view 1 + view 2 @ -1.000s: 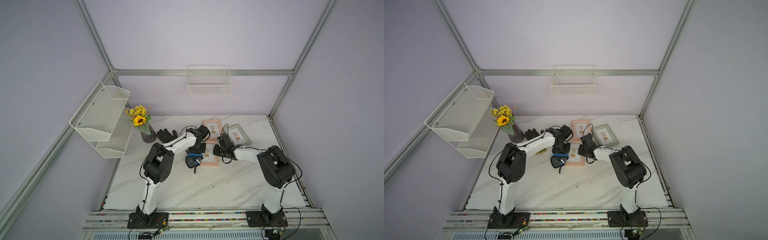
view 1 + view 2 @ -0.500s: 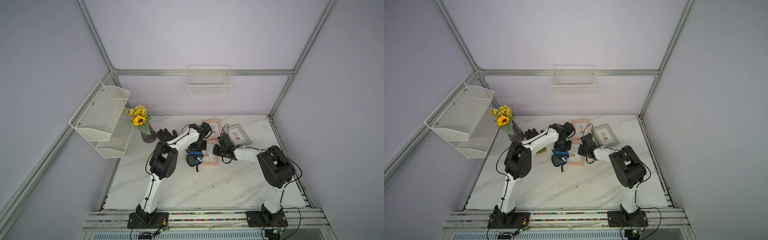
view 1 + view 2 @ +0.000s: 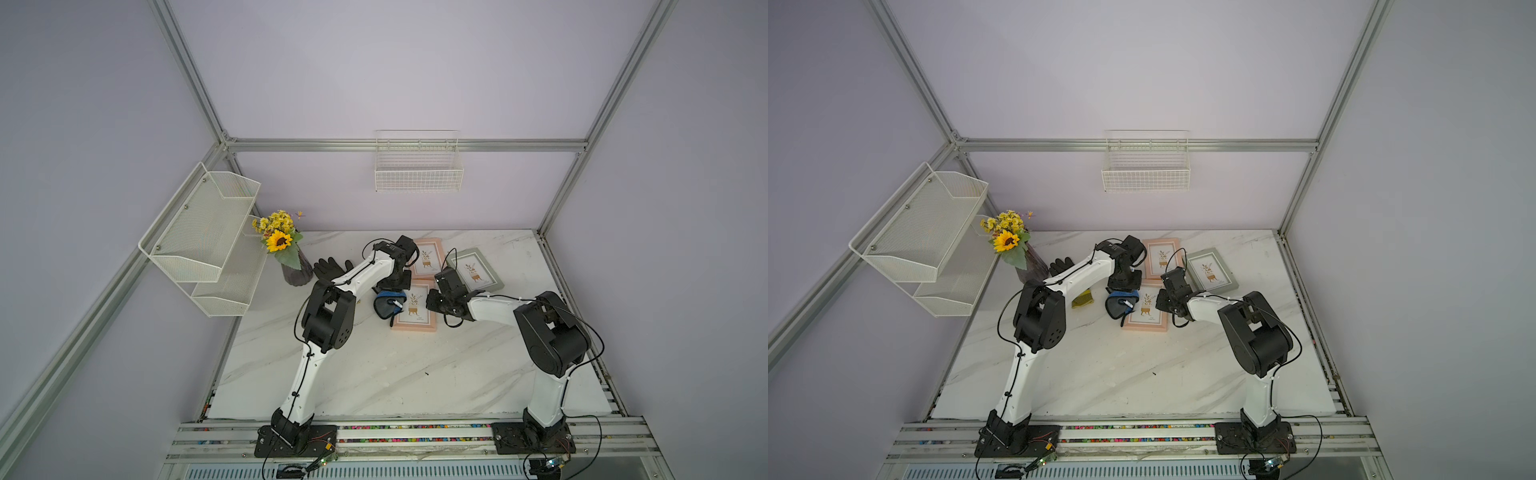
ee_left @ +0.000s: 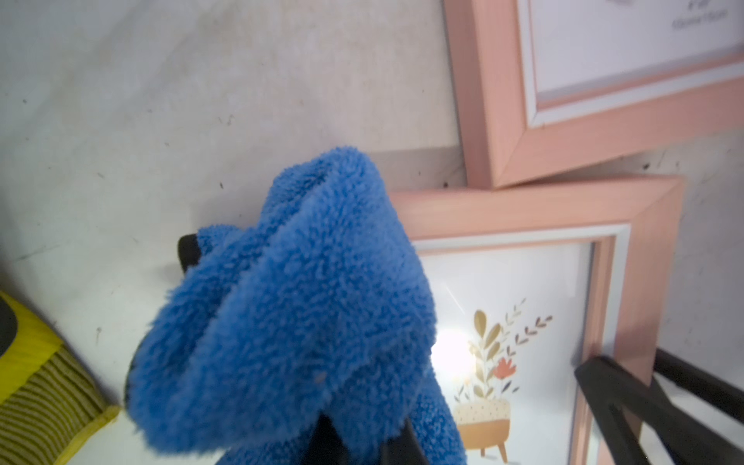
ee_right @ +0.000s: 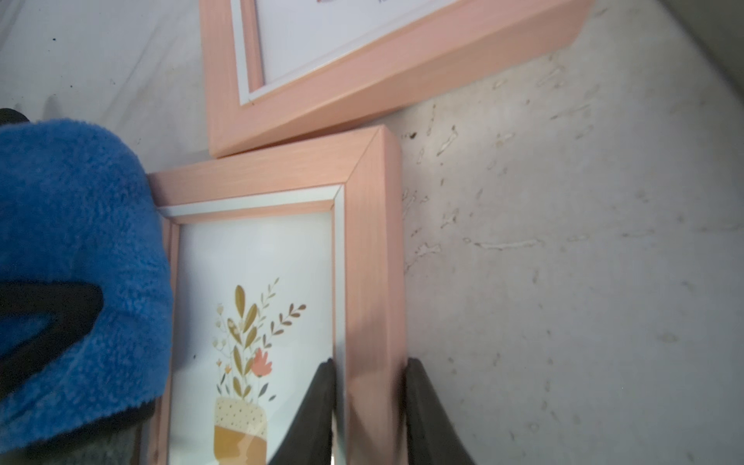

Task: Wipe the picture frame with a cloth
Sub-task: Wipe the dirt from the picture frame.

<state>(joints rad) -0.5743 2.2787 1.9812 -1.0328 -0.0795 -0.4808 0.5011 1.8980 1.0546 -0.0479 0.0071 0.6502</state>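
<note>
The left fingers, pressed together on the bunched blue cloth, have carried it slightly farther from the robot's base over the last second. It has run along the border of the near pink picture frame, on the side opposite the right fingers. Those have not moved: they pinch the frame's other border, pinning it to the desk. This looks like a wiping stroke under way. The caption on the second pink frame beyond is too blurred to read, and the cloth's white tag shows no legible text.

Left arm and right arm reach inward; left gripper clamps the cloth, right gripper pinches the picture frame edge.
</note>
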